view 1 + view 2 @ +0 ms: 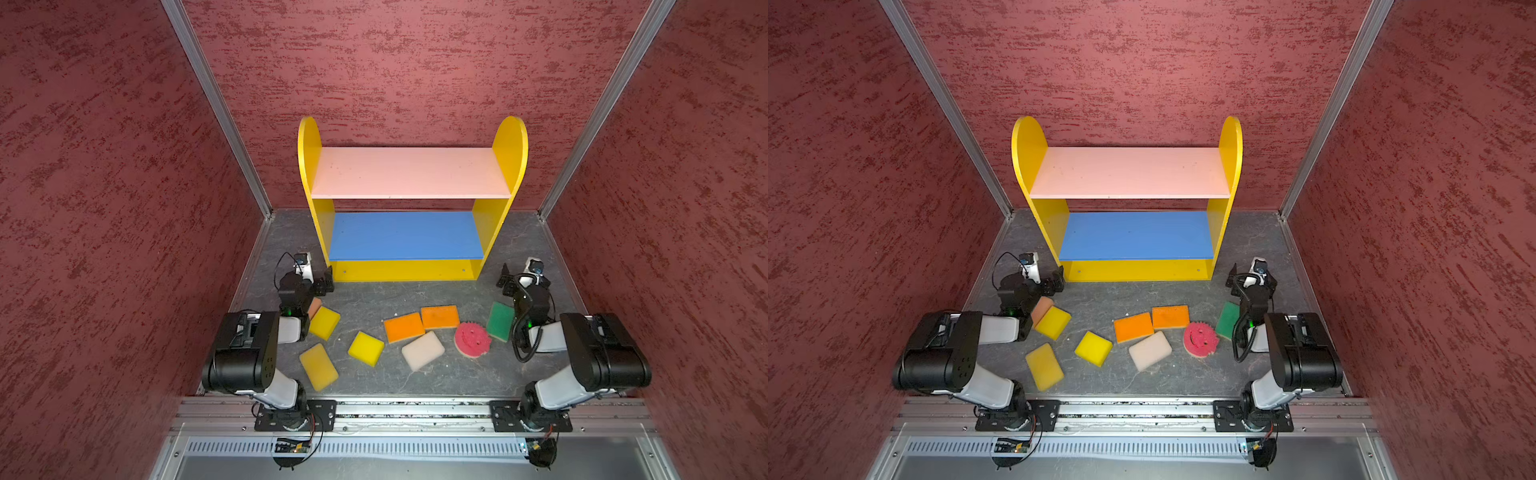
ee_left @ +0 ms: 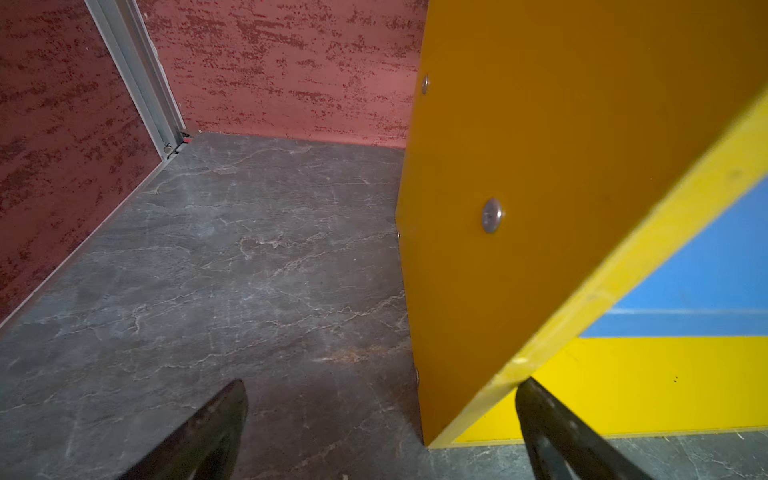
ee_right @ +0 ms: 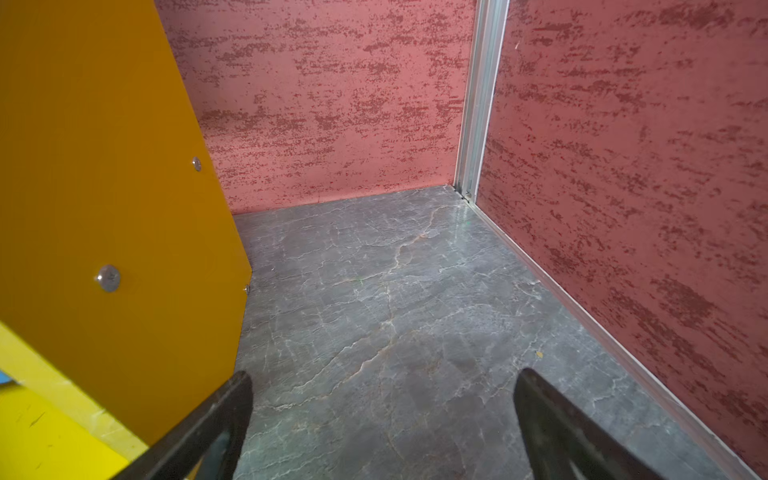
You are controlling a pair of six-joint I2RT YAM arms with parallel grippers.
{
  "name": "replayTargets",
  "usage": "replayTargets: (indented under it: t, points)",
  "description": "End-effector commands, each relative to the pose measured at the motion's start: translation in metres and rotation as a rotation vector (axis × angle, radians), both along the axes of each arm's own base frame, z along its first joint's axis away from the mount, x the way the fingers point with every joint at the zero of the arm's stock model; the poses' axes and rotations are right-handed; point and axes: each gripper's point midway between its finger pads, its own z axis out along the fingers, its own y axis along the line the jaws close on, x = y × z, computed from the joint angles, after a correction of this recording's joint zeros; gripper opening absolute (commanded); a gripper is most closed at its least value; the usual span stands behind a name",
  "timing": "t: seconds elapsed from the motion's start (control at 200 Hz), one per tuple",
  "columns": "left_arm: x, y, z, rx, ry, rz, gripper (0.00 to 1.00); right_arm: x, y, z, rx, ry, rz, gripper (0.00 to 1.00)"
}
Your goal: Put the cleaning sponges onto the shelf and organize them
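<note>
The shelf (image 1: 309, 166) stands at the back of the grey table (image 1: 415, 380). In front of it, on the table, lie the peach sponge (image 1: 314, 306), three yellow sponges (image 1: 365, 349), two orange sponges (image 1: 404, 327), the cream sponge (image 1: 423, 350), the green sponge (image 1: 500, 321) and the round pink sponge (image 1: 471, 338), whose smiley face is its only marking. The left gripper (image 2: 382, 386) and right gripper (image 3: 384, 374) hover by the shelf's front corners, jaws spread wide, holding nothing.

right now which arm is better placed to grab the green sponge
Right: the green sponge lies close to the open right claw; the left claw is at the opposite corner of the shelf.
</note>
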Motion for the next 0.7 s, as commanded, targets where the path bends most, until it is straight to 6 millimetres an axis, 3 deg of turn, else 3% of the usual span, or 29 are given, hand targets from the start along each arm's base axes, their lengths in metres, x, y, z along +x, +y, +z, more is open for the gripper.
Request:
replayTargets:
  t: [0.0,0.596,0.696]
  points:
    - [0.005,0.004,0.009,-0.005,-0.027,0.014,0.99,0.0,0.0,0.007,0.008,-0.036,0.011,0.99]
    - [0.005,0.005,0.009,-0.006,-0.027,0.014,0.99,0.0,-0.001,0.005,0.013,-0.025,0.002,0.99]
    - [0.007,0.002,0.013,0.012,-0.013,0.016,0.99,-0.007,-0.004,0.015,0.015,-0.055,-0.017,0.99]
